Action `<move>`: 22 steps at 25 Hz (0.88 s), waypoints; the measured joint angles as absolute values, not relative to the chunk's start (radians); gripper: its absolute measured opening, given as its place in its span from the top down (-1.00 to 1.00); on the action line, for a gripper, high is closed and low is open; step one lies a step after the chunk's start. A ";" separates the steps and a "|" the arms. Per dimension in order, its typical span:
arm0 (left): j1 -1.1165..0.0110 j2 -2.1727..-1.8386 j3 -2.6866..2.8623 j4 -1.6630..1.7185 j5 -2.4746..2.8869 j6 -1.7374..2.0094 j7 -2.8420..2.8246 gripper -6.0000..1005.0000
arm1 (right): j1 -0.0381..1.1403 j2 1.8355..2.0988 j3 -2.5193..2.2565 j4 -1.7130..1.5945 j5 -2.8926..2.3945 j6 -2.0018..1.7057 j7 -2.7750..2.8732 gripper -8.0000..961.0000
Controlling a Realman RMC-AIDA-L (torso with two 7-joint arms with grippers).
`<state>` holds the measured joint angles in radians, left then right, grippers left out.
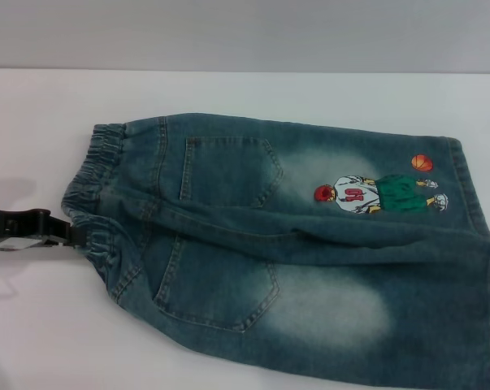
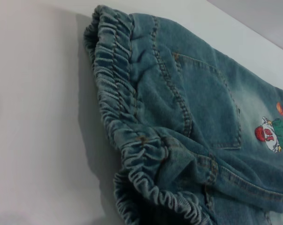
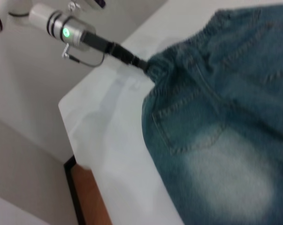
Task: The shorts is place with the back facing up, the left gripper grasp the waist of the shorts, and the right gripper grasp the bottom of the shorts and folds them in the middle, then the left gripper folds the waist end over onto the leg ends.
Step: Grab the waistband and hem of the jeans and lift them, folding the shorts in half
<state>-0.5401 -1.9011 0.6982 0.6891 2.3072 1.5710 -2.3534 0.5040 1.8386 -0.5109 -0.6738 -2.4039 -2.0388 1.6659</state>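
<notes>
the shorts (image 1: 293,244) lie back side up on the white bench (image 1: 33,325), with their long axis running across the robot's front: the waist (image 1: 98,199) points to the robot's left and the leg ends (image 1: 472,236) to its right, running past the edge of the head view. that lie is what the coming move turns on, since each arm already has its own end nearest to it

the left gripper (image 1: 75,236) reaches in level from the left and meets the gathered waist at about the middle of the band; its tip is buried in the ruffles, so it looks closed on the waist, though the fingers themselves are hidden by the cloth. the right wrist view backs this up, showing the black claw running straight into the band with the denim bunched around it. in the left wrist view the elastic band sits close up and slightly raised off the bench

the right gripper does not show in any view, so i cannot tell its state; its camera hangs over the near back pocket (image 1: 216,284), so that arm appears to be above the near half of the shorts

my reading is that the lengthwise fold has not been made: both back pockets and the embroidered player (image 1: 383,195) lie flat and open to view. the hems stay well apart from the waist, toward the robot's right, so the right arm is the one better placed for them
</notes>
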 joint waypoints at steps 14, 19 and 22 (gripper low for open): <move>-0.541 -1.911 0.702 0.689 2.307 1.569 -2.350 0.91 | 0.459 1.856 -0.521 -0.670 -2.511 -2.026 1.666 -0.17; -0.544 -1.915 0.703 0.689 2.309 1.569 -2.350 0.91 | 0.453 1.856 -0.513 -0.670 -2.548 -2.014 1.666 -0.17; -0.545 -1.915 0.703 0.689 2.310 1.569 -2.350 0.91 | 0.453 1.856 -0.512 -0.671 -2.555 -2.013 1.666 -0.17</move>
<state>-0.5447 -1.9148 0.7027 0.6887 2.3101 1.5692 -2.3499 0.4528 1.8560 -0.5119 -0.6705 -2.5553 -2.0128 1.6658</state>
